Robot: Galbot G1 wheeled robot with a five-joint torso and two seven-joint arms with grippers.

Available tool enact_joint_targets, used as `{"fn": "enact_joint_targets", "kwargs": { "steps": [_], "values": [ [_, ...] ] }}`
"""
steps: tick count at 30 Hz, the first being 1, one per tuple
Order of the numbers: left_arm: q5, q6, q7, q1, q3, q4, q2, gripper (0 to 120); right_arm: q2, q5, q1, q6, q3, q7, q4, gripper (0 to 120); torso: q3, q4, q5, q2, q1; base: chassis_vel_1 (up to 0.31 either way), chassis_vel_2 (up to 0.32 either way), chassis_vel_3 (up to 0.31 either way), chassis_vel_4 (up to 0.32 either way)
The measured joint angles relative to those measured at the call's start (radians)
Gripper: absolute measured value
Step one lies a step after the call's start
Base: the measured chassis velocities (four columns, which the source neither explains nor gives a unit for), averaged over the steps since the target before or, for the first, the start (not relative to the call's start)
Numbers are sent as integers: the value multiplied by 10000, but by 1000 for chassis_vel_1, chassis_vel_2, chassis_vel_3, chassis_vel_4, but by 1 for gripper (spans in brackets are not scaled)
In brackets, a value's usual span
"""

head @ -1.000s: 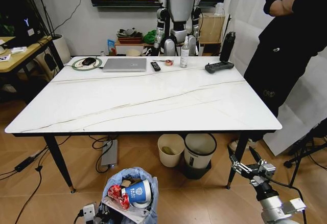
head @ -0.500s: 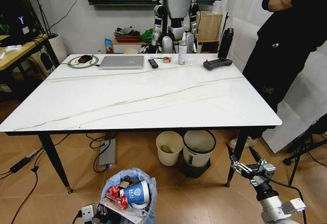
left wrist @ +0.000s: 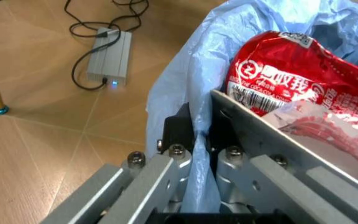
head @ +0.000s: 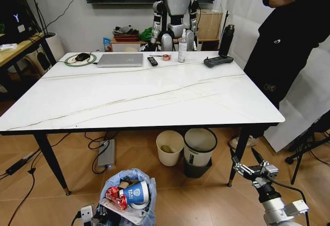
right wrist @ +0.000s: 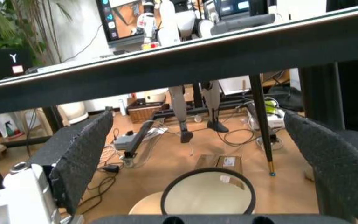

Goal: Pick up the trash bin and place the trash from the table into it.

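Down on the left, the left gripper (left wrist: 195, 154) has its fingers (left wrist: 179, 128) clamped on the rim of the trash bin (head: 124, 182), pinching the crinkled light-blue bag between them. The bin hangs low over the floor, in front of the worktop (head: 139, 99) and below its near edge. It is already stuffed: a red wrapper (left wrist: 291, 70), a blue paper cup (head: 135, 193) and a flat clear plastic tray (head: 126, 211) stick out of its mouth. The marble worktop carries a silver laptop (head: 119, 60), a black remote (head: 152, 61) and a bottle (head: 182, 46) along its far side, and I spot no litter on it. Over on the right, the right gripper (head: 251, 168) hovers low by the table leg with its fingers spread apart and empty, well apart from the bin; the left arm is plainly the nearer one.
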Motion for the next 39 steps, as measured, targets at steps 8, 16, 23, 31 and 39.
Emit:
{"fn": "enact_joint_targets", "kwargs": {
  "steps": [8,16,23,31,39],
  "values": [
    [14,2,-13,-74,38,51,-16,0,0,0,0,0,0,0,0,100,-194,0,0,-351,-157,0,0,0,0],
    [-57,9,-5,-158,28,86,11,0,0,0,0,0,0,0,0,100,-413,0,1,-730,-315,0,0,0,0],
    [-100,17,-4,-227,16,221,8,0,0,0,0,0,0,0,0,100,-597,0,0,-1046,-447,0,0,0,0],
    [-132,44,-9,-262,13,260,-6,0,0,0,0,0,0,0,0,100,-807,0,0,-1405,-595,0,0,0,0],
    [-142,47,-18,-279,16,292,-22,0,0,0,0,1,0,0,0,100,-975,0,0,-1703,-725,0,0,0,0]
  ]
}}
